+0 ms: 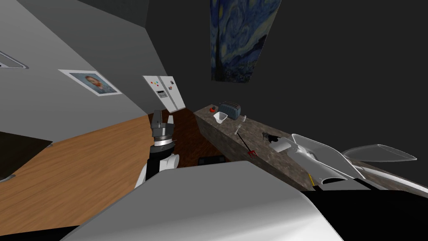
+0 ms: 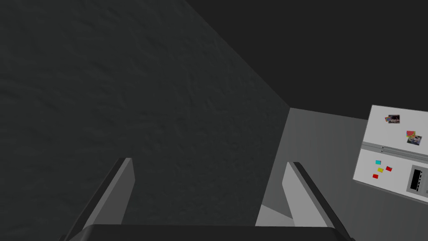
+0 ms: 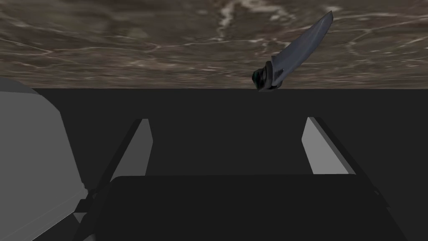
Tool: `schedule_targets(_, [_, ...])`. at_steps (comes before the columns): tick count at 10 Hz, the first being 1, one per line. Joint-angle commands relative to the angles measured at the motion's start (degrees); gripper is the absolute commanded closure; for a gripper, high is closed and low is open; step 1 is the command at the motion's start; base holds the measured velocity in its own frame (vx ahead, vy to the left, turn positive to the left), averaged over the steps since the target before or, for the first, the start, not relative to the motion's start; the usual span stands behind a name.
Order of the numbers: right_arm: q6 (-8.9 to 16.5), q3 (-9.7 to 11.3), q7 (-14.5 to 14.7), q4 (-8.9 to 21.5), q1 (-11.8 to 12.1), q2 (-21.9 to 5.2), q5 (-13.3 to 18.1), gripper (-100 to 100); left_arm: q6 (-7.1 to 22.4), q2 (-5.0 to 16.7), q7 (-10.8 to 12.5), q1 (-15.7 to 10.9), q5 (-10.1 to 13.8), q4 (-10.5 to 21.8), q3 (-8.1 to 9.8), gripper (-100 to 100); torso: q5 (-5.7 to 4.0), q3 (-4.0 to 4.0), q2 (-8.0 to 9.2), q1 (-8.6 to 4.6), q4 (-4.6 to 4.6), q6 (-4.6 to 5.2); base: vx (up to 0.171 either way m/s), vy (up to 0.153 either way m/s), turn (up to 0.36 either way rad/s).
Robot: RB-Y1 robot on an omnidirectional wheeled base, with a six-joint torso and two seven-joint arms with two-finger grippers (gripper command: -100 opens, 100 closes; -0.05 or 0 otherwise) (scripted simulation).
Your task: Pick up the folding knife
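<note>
The right gripper (image 3: 228, 121) is held with its fingers spread wide and nothing between them. Beyond the fingertips a dark band (image 3: 209, 104) is seen, possibly the counter's front edge. Past it the folding knife (image 3: 292, 54) is found lying on the brown marbled counter (image 3: 125, 42), its blade showing, apart from both fingers. In the head view the knife lies on the near right part of the counter. Farther along it a red-headed tool (image 1: 247, 147), a white cup (image 1: 220, 117) and a toaster (image 1: 230, 109) are set. The left gripper (image 2: 209, 167), likewise spread, is raised over the wooden floor (image 1: 83, 167), left of the counter.
</note>
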Motion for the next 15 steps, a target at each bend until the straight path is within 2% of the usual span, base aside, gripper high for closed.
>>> schedule_targets(1, [0.7,-0.9,2.9,1.5,-2.9,2.1,0.0,-100,0.0,0.0,0.0,0.0,0.0,0.0,0.0,0,0.0,0.0,0.0,0.0,0.0,0.0,-0.062,-0.038,-0.035])
schedule_targets(3, [0.7,-0.9,5.4,1.5,-3.3,2.1,0.0,-100,0.0,0.0,0.0,0.0,0.0,0.0,0.0,0,0.01,0.0,-0.01,0.08,0.0,-0.02,-0.027,-0.006,0.002])
schedule_targets(4, [2.1,-3.0,7.5,4.2,-6.0,4.8,0.0,-100,0.0,0.0,0.0,0.0,0.0,0.0,0.0,0,0.03,-0.04,-0.09,0.14,-0.01,-0.02,-0.047,-0.03,-0.06])
schedule_targets(5, [2.1,-3.0,9.0,4.2,-7.6,5.7,0.0,-100,0.0,0.0,0.0,0.0,0.0,0.0,0.0,0,0.01,-0.01,-0.02,0.05,-0.01,0.0,-0.063,-0.029,-0.034])
schedule_targets(6, [2.1,-3.0,10.8,4.2,-7.7,5.7,0.0,-100,0.0,0.0,0.0,0.0,0.0,0.0,0.0,0,0.01,0.02,0.02,0.05,0.01,-0.02,-0.035,-0.016,0.006])
schedule_targets(7, [3.4,-5.0,12.4,6.6,-10.0,8.1,0.1,-100,0.0,0.0,0.0,0.0,0.0,0.0,0.0,0,0.02,-0.01,-0.02,0.09,0.0,-0.01,-0.066,-0.043,-0.054])
schedule_targets(8, [3.4,-5.0,13.9,6.9,-11.6,9.3,0.1,-100,0.0,0.0,0.0,0.0,0.0,0.0,0.0,0,0.0,0.03,0.05,0.0,0.01,0.0,-0.069,-0.038,-0.033])
schedule_targets(10, [3.4,-5.0,16.6,6.9,-12.2,9.3,0.1,-100,0.0,0.0,0.0,0.0,0.0,0.0,0.0,0,0.02,-0.01,-0.04,0.09,0.0,-0.02,-0.015,-0.008,0.001])
schedule_targets(11, [4.8,-7.1,18.5,9.3,-14.7,12.2,0.2,-100,0.0,0.0,0.0,0.0,0.0,0.0,0.0,0,0.04,-0.06,-0.12,0.14,-0.02,-0.01,-0.045,-0.038,-0.051])
schedule_targets(12, [4.8,-7.1,20.0,9.6,-16.3,12.9,0.2,-100,0.0,0.0,0.0,0.0,0.0,0.0,0.0,0,0.01,-0.03,-0.04,0.03,-0.01,0.0,-0.061,-0.039,-0.037])
schedule_targets(14, [4.8,-7.1,22.2,9.6,-16.6,12.9,0.2,-100,0.0,0.0,0.0,0.0,0.0,0.0,0.0,0,0.02,-0.01,-0.03,0.1,0.0,-0.01,-0.022,-0.007,0.002])
schedule_targets(15, [6.2,-9.2,24.3,11.8,-18.9,15.7,0.2,-100,0.0,0.0,0.0,0.0,0.0,0.0,0.0,0,0.04,-0.05,-0.11,0.15,-0.02,-0.01,-0.045,-0.032,-0.063])
